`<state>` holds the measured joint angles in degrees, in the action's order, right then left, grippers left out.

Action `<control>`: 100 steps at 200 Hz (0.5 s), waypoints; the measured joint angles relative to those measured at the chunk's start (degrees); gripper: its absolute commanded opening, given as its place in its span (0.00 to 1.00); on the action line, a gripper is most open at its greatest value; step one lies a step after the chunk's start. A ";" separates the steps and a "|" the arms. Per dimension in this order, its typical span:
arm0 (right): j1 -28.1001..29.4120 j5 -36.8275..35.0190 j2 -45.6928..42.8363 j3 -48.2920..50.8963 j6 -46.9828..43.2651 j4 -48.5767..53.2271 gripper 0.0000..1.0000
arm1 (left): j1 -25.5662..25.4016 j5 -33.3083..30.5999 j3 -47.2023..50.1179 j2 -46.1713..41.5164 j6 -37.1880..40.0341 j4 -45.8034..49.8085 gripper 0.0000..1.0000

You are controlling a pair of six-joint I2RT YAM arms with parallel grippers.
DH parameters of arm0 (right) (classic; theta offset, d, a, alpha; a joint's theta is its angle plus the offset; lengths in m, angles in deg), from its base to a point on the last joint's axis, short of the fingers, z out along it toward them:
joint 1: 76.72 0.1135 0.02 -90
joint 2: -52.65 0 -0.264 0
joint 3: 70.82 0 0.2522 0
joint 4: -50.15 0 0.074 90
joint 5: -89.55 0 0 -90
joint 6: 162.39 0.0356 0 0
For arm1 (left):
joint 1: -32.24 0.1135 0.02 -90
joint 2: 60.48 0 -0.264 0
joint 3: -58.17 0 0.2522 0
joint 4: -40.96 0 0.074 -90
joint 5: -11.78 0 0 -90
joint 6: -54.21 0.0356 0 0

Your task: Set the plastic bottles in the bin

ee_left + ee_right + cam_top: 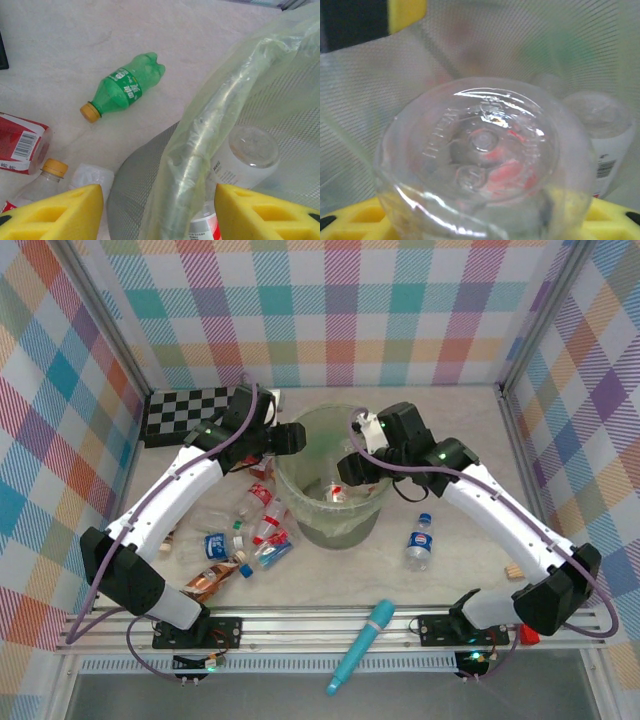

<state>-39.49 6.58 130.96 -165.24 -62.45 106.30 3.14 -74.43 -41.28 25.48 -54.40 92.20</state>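
Bin: We see one pale-green bin point(330, 530) with a clear liner, mid-table. All places below are told from it.
Left gripper: The left gripper point(291, 437) sits at the bin's left rim. Its jaws are apart, and the rim and liner pass between the yellow pads point(55, 212) without being pinched.
Right gripper: The right gripper point(347, 473) hangs over the bin's mouth with its jaws apart. A clear bottle point(485, 155) lies between the two pads, reaching both, base toward the wrist camera.
Step in hand: We judge this to be the drop of that bottle into the bin.
Doing it well: We would open the jaws wide over the middle of the mouth so the bottle falls inside the rim. Then we would lift straight up, clear of the liner.
Checkerboard count: One checkerboard point(190, 412), far left behind the bin.
Teal tube count: One teal tube point(360, 645), in front of the bin.
Bottles inside the bin: At least one white-labelled bottle point(605, 135); any others are hidden.
Bottles left of the bin: About seven in a heap point(250, 535). They overlap, so we are unsure.
Bottles right of the bin: One blue-labelled bottle point(421, 540).
Green bottle: One green bottle point(125, 90), on the table behind the bin, toward its left.
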 measured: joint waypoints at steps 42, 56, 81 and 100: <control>0.22 -0.17 2.47 -6.19 -0.61 5.14 0.82 | -0.02 0.04 0.04 0.26 -0.02 -0.11 0.61; 0.22 -0.11 3.37 -9.53 -1.07 6.99 0.83 | -0.02 0.02 0.04 0.26 -0.02 -0.11 0.60; 0.22 -0.13 5.53 -16.37 -1.90 10.45 0.79 | -0.02 0.04 0.04 0.31 0.00 -0.11 0.61; 0.22 -0.66 8.66 -22.40 -2.58 13.49 0.73 | -0.02 0.07 0.04 0.31 -0.02 -0.11 0.61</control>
<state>-39.27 5.92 139.61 -187.65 -65.03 119.79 3.12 -74.37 -41.23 25.78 -54.42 92.09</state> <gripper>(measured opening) 0.763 0.606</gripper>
